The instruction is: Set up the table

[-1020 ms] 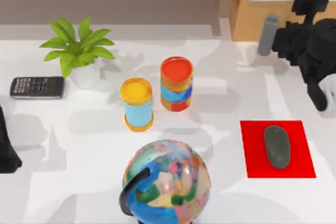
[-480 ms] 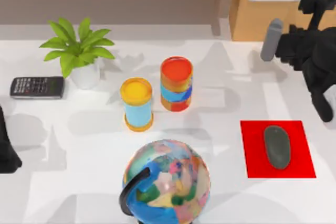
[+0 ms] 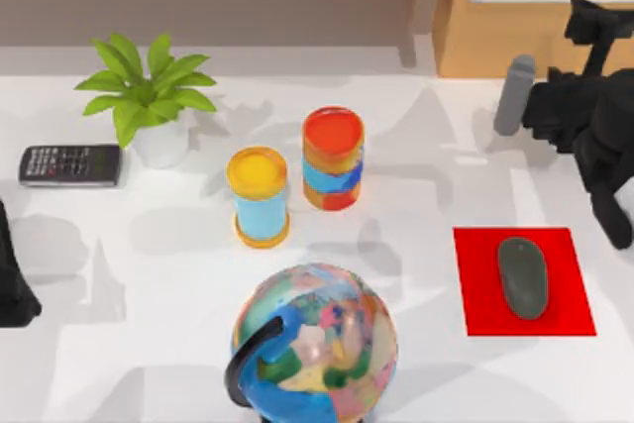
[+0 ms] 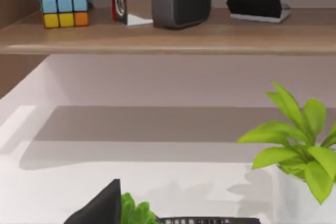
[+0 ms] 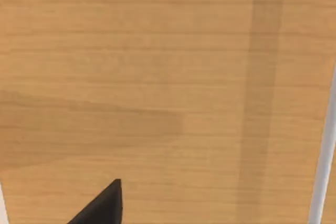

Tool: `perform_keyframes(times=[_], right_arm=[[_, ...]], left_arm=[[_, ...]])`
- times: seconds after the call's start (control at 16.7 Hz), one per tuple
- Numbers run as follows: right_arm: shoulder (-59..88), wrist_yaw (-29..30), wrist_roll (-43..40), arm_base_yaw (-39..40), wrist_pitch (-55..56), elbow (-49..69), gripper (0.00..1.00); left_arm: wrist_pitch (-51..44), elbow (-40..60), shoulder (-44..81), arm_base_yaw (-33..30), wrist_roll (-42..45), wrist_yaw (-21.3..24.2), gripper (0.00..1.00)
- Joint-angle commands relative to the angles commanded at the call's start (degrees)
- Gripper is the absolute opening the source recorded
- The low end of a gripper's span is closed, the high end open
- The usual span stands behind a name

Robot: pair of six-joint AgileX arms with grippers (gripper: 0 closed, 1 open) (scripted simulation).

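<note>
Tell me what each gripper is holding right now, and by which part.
Cannot be told. The right gripper is raised at the cabinet front; the grey cylinder looks like part of the arm. The left arm sits parked at the table's left edge.

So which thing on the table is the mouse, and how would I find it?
Start at the white table and look to its right side, where a red mat lies flat near the front edge. The mouse is the dark grey oval lying on that mat. Nothing else sits on red, and its neighbours, the globe and the two cans, are brightly coloured.
</note>
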Motion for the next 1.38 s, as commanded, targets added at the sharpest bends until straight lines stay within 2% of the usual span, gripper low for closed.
perform_keyframes(times=[0.18, 0.3, 0.48, 0.72, 1.08, 1.38], right_arm=[[-0.7, 0.6, 1.8, 1.5, 1.0, 0.4, 1.0], [-1.5, 2.1, 6.0, 4.7, 2.4, 1.1, 1.0], [-2.0, 5.8, 16.4, 11.2, 3.6, 3.1, 1.0], [-1.3, 12.6, 35.5, 20.1, 1.6, 9.7, 1.0], [2.1, 23.1, 64.6, 29.4, -14.4, 29.1, 1.0], [6.7, 29.5, 80.8, 31.9, -32.6, 46.8, 1.0]], left_arm=[[0.0, 0.0, 0.0, 0.0, 0.0, 0.0, 1.0], [0.0, 0.0, 0.0, 0.0, 0.0, 0.0, 1.0], [0.0, 0.0, 0.0, 0.0, 0.0, 0.0, 1.0], [0.0, 0.0, 0.0, 0.0, 0.0, 0.0, 1.0], [0.0, 0.0, 0.0, 0.0, 0.0, 0.0, 1.0], [0.0, 0.0, 0.0, 0.0, 0.0, 0.0, 1.0]])
